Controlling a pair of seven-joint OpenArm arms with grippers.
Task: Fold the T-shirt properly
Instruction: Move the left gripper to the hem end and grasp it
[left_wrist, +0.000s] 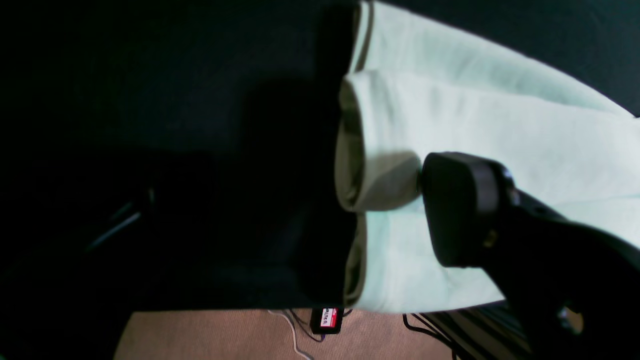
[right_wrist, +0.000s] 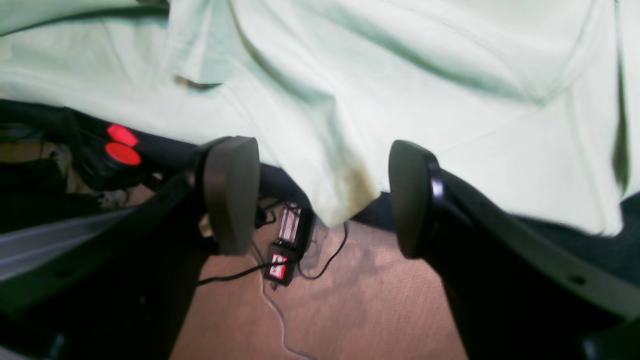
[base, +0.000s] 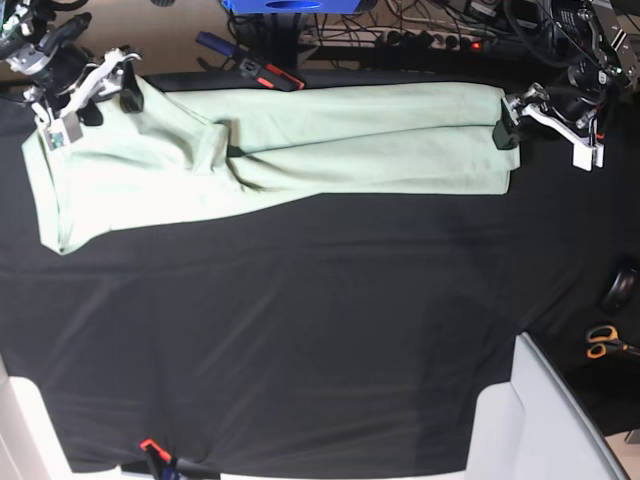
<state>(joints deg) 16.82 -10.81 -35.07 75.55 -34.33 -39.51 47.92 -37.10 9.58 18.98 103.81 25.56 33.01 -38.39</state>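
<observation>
While stretched lengthwise along the far edge of the counter:

Shirt: pale mint-green cotton T-shirt (base: 330, 150), folded into a long band running from the right arm's side to the left arm's side, lying on the black cloth-covered counter (base: 320, 330).

Shirt, layers: in the left wrist view (left_wrist: 450, 115), several folded layers stacked at one end, the rolled edges facing the dark cloth.

Shirt, other end: in the right wrist view (right_wrist: 400, 75), wrinkled and creased, one corner hanging over the counter edge above the tan carpeted floor (right_wrist: 350, 310).

Left end effector: black-padded left end effector (base: 508, 128) at the shirt's end on the base view's right; jaws spread wide, gripping nothing. Only one black pad (left_wrist: 460, 210) visible in the wrist view, resting over the top layer, just beside a rolled fold.

Right end effector: right end effector (right_wrist: 320, 195) at the opposite end; jaws apart, the two dark pads (right_wrist: 232, 192) on either side of the hanging corner, not touching it. Seen in the base view (base: 95, 95) over the shirt's far corner.

Elsewhere: orange-handled scissors (base: 603, 342) off the counter's side, well apart from the shirt; small black device with a red-and-white label (right_wrist: 280, 265) and cables on the floor.
</observation>
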